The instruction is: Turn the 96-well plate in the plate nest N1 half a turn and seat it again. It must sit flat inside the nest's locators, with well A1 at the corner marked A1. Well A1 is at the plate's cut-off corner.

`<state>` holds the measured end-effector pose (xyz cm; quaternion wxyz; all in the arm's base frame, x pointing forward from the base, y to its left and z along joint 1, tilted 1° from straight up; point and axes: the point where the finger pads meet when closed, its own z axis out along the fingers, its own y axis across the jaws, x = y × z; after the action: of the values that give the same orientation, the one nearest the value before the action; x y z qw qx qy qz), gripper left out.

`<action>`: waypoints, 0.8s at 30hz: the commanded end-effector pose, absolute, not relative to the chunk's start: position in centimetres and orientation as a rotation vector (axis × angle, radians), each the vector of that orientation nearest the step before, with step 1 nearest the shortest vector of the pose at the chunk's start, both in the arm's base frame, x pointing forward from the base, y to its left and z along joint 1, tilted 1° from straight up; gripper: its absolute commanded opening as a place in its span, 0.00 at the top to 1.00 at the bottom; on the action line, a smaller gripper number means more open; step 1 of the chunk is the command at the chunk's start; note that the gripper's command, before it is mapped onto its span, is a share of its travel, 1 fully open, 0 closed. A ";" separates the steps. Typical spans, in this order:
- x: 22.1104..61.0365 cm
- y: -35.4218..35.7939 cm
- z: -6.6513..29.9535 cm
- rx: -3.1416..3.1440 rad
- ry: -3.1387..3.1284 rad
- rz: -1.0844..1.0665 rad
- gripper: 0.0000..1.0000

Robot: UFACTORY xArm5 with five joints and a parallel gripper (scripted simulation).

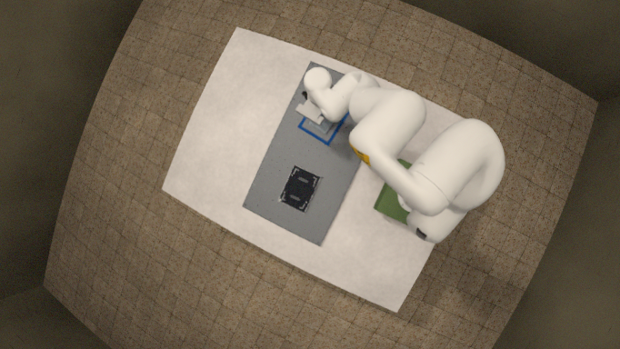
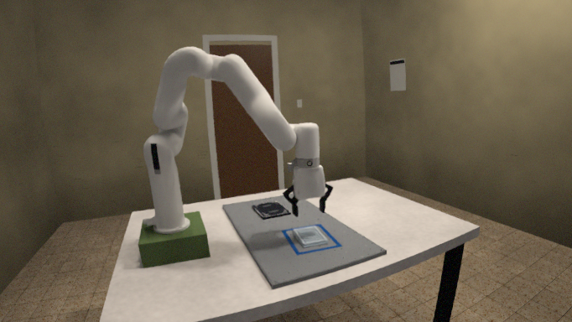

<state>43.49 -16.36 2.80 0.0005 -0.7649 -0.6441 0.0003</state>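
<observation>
The pale 96-well plate [image 2: 310, 236] lies flat inside a blue-outlined square on the grey deck; in the overhead view the plate [image 1: 319, 127] is partly hidden by the arm. The black plate nest N1 [image 2: 271, 210] stands empty at the far end of the deck, and also shows in the overhead view [image 1: 300, 188] with white corner locators. My gripper [image 2: 308, 208] is open and empty, hanging well above the plate with nothing between its fingers. I cannot make out the plate's cut-off corner or the A1 mark.
The arm's green base block [image 2: 174, 244] stands on the white table [image 2: 293, 251] left of the deck. The arm's links [image 1: 409, 141] hang over the deck's side near the blue square. A door and wall are behind.
</observation>
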 end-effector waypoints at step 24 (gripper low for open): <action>43.7 -16.4 3.8 -2.540 -1.865 0.010 0.00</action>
<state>43.55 -16.37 3.70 -0.0003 -0.7783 -0.6279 -0.0002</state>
